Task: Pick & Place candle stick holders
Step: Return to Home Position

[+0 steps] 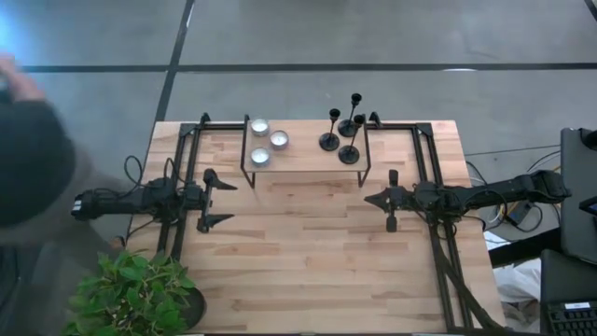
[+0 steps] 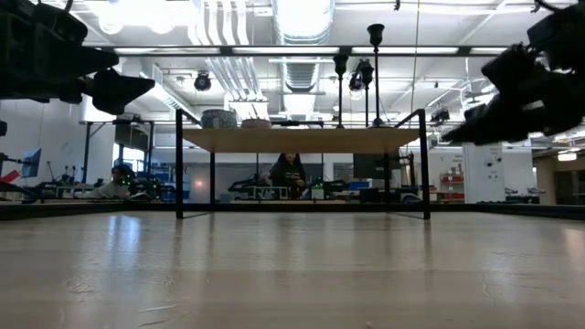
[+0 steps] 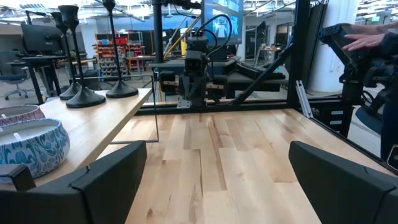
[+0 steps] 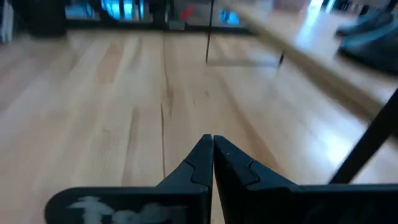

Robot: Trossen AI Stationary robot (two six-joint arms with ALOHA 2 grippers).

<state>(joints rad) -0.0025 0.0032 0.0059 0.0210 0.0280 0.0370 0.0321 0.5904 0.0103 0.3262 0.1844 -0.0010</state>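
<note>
Black holders (image 1: 343, 131) on shelf (image 1: 308, 161), near right end effector (image 1: 368, 198).

Left gripper (image 1: 229, 202) reaches in from table (image 1: 308, 271) left edge, fingers spread wide. Right gripper (image 1: 371, 199) reaches in from right edge, fingers pressed together.

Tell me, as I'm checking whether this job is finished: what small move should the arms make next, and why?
Probably just settle both arms back to rest. The three black metal candlestick holders stand upright on the wooden shelf beside three round candles; the left gripper is open and empty, the right gripper shut on nothing, both clear of the shelf.
</note>
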